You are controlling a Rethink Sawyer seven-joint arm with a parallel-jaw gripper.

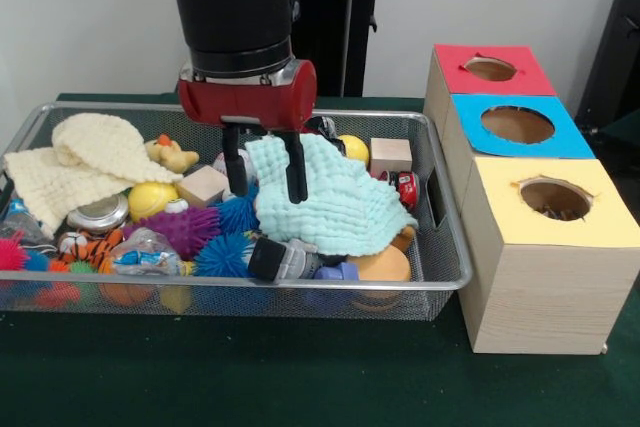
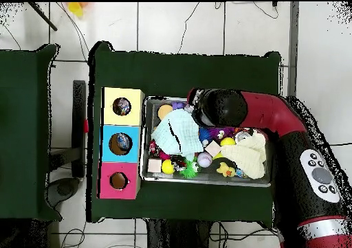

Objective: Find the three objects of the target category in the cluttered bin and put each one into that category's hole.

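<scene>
Fingers (image 1: 266,169) spread, straddling pale blue cloth's (image 1: 335,205) left edge.

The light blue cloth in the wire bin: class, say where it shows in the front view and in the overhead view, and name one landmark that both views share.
Front view: the light blue cloth lies in the bin's middle, reaching toward its right end, right of the tool.
Overhead view: it lies in the bin's left half, next to the boxes.
Shared landmark: the yellow-topped box, at the bin's cloth end.
</scene>
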